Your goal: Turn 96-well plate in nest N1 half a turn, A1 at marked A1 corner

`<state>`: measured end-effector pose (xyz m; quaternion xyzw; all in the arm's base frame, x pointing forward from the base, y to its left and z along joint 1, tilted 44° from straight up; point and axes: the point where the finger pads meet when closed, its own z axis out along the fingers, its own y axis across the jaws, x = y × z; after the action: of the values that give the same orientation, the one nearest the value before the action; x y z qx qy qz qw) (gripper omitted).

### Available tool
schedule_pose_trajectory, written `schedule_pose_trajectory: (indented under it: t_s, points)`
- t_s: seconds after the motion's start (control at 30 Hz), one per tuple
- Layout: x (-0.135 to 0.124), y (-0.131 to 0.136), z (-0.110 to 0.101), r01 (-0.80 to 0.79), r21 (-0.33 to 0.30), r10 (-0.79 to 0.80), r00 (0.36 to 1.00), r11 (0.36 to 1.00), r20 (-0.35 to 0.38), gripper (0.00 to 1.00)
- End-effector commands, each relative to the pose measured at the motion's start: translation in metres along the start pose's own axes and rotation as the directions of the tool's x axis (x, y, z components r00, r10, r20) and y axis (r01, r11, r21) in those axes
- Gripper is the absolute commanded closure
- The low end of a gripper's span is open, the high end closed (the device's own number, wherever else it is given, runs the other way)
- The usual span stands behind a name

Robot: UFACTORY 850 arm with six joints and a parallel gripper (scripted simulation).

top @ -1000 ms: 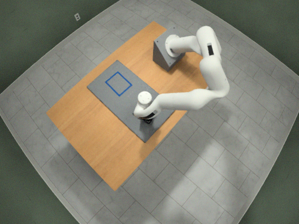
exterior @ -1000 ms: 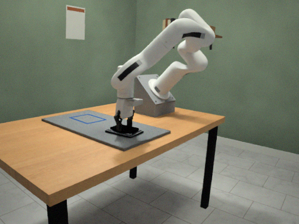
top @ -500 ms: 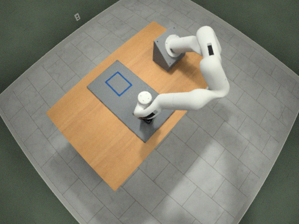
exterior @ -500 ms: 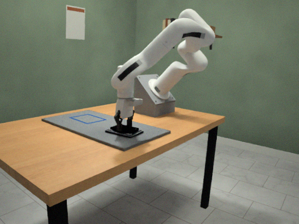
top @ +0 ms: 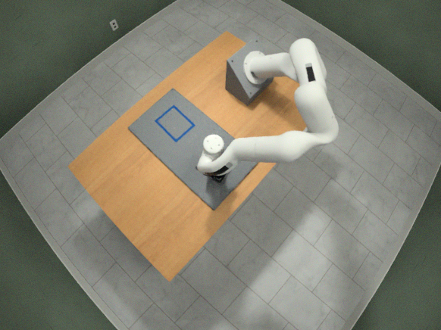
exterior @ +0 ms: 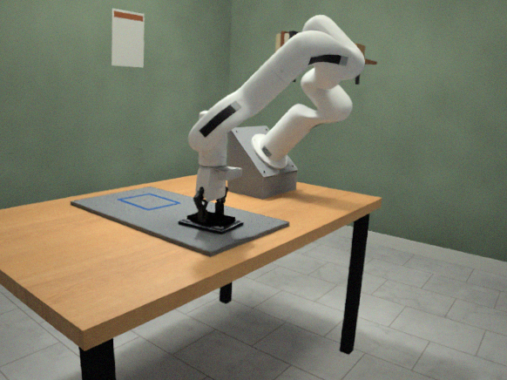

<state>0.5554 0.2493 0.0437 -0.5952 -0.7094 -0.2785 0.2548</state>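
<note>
A: What sits nearest in the side view?

B: The table (exterior: 131,274), its wooden top on black legs. On it lies a grey mat (exterior: 244,235), reaching toward the near right edge.

A: And on the mat?

B: At the near end, the black nest (exterior: 187,223), a flat dark frame. The plate (exterior: 226,221) lies low in it, also dark, so the two are hard to tell apart. Its cut-off corner is too small to make out.

A: Where is the gripper?

B: The gripper (exterior: 210,211) points straight down over the plate, with its black fingers (exterior: 200,206) reaching down to the plate's sides. The jaws stand wide and are clamped on the plate, one finger on either side.

A: Does the top view show that?

B: Barely. There the wrist (top: 213,145) covers nearly everything; only a dark sliver of the plate (top: 219,178) peeks out beneath it.

A: What lies farther along the mat?

B: A blue square (exterior: 149,201) outlined on the grey, well apart from the nest.

A: And behind that?

B: The arm's grey base (exterior: 244,179), a wedge-shaped block at the back of the table. The white arm (exterior: 279,74) rises from it, folds at the elbow and comes down to the nest. A white sheet (exterior: 127,38) with an orange band hangs on the green wall.
</note>
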Motion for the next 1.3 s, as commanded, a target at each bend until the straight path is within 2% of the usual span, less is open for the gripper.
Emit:
schedule_pose_trajectory:
  t_s: [0.0,0.9,1.27]
  points:
    - [0.0000,0.0008,-0.0007,0.000,-0.002,0.000,1.000,1.000,0.000,1.00]
    - [0.0000,0.0008,-0.0007,0.000,-0.002,0.000,1.000,1.000,0.000,1.00]
    - [0.0000,0.0008,-0.0067,0.000,-0.002,0.000,1.000,1.000,0.000,1.00]
